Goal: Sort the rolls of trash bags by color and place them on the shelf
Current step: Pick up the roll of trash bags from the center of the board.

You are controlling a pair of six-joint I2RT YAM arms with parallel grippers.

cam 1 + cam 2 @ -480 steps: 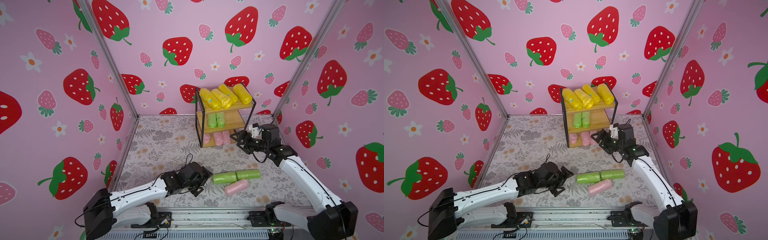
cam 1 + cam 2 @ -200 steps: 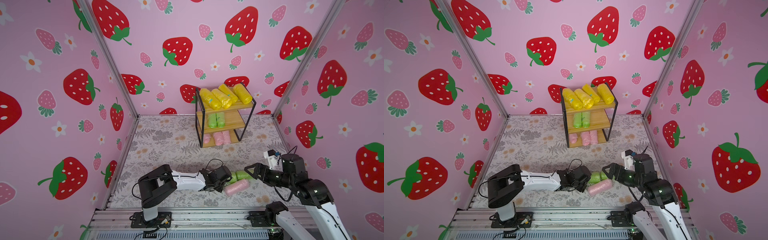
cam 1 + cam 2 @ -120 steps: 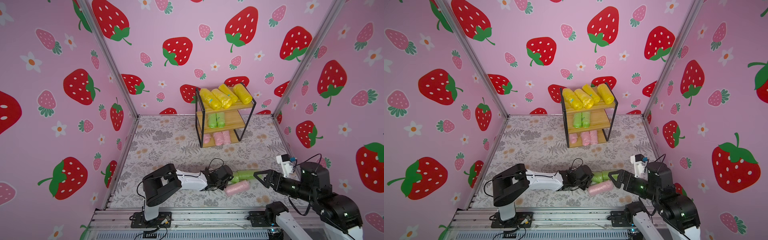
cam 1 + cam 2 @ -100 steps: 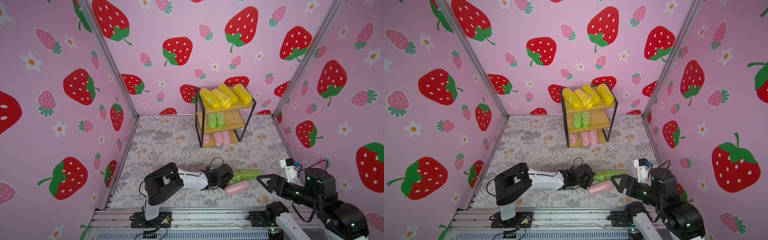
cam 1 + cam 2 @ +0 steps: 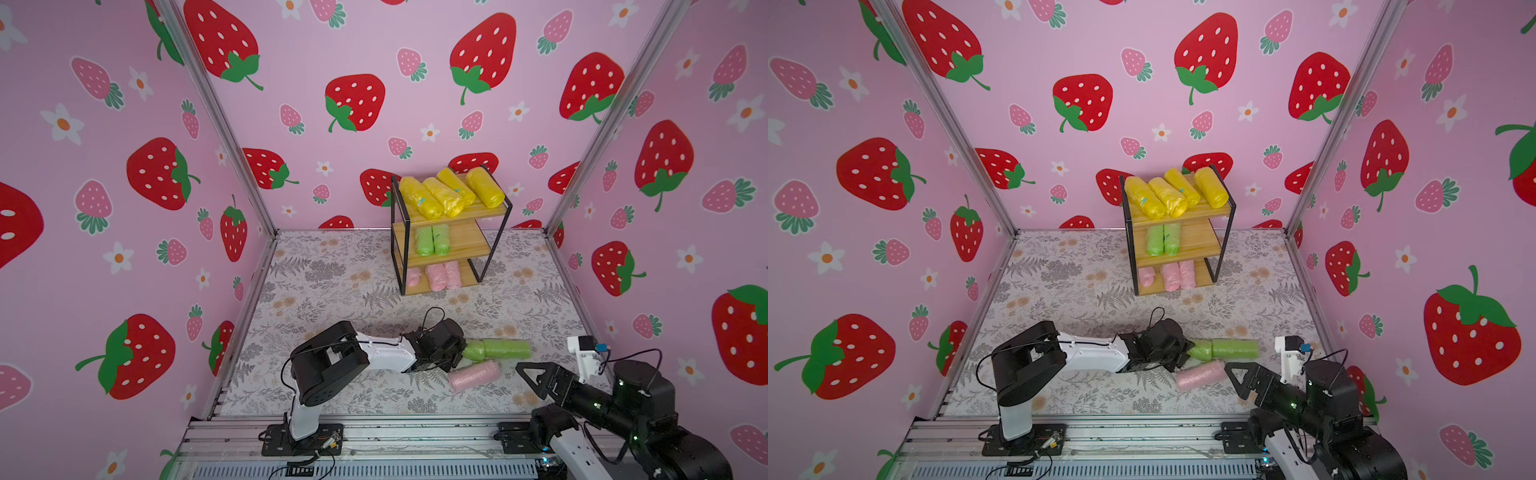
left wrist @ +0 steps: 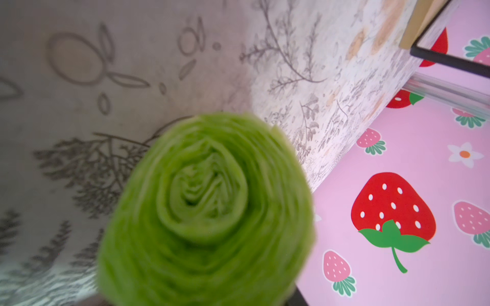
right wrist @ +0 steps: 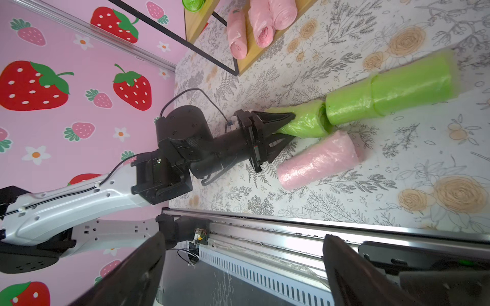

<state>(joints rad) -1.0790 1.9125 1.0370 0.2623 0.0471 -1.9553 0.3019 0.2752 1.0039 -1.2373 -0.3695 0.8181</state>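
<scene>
On the desk (image 5: 332, 282), well apart from the shelf (image 5: 469, 243), a green roll (image 7: 305, 120) lay with the left hand (image 7: 289, 127) clamped on its end. Its film looked soft, light and slippery, so a hold nearer the middle seemed safer. The right hand (image 5: 536, 380) stood apart, empty.

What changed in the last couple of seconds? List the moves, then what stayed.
The left gripper reached right to the near green roll and its fingers closed on that roll's end. The right gripper drew back from the shelf to the front right, open. The other green roll and the pink roll stayed on the floor; the shelved rolls are unchanged.
</scene>
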